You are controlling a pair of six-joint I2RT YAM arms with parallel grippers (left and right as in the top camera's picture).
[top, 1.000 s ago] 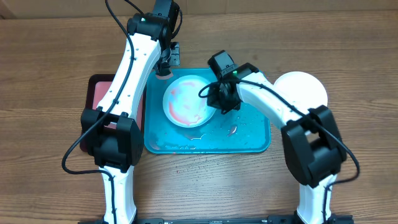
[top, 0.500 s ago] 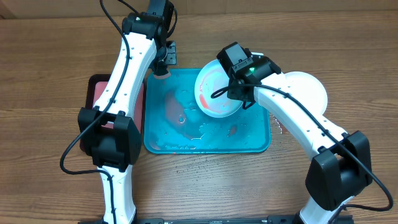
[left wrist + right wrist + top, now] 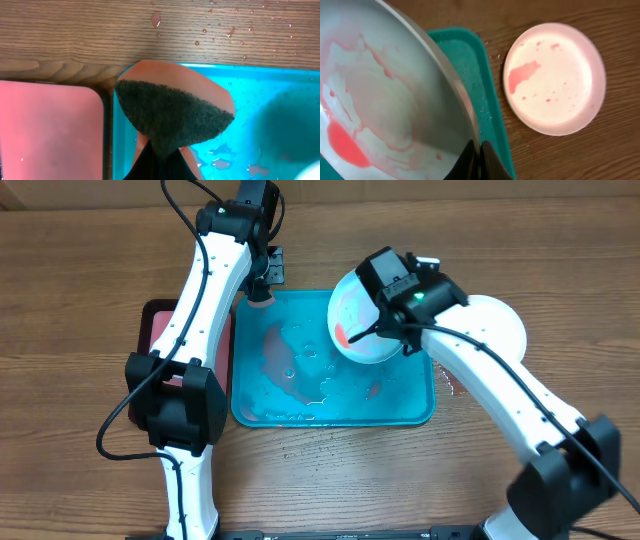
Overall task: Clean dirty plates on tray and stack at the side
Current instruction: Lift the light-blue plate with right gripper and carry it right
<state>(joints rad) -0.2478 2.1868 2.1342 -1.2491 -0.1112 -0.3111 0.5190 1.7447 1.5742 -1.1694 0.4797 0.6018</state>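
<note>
The right hand (image 3: 479,157) is closed narrowly on the rim of a pale plate (image 3: 385,100), pinching only its thin edge. It holds the plate steeply tilted over the 1 o'clock corner of the turquoise tray (image 3: 330,422). That grip is the main worry: the plate looks wet, and with so little of it between the fingers it could swivel or slide out. It would then drop onto the tray or clip the tray's raised rim.

Red sauce is streaked across the plate, with a thick blob low on its face. If the plate travels out past the rim at this tilt, that blob may well run off onto the desk (image 3: 560,240).

A white plate (image 3: 554,77) lies on the desk at 3 o'clock from the tray, itself spotted with red. Setting the pale plate on it now would probably stack two dirty plates, and a tilted landing could skid the lower one.

The left hand (image 3: 155,160) is clamped on a sponge (image 3: 172,112) at the tray's 11 o'clock corner, well apart from the lifted plate, so no wiping can reach it there. Pinkish water (image 3: 290,360) pools in the tray.
</note>
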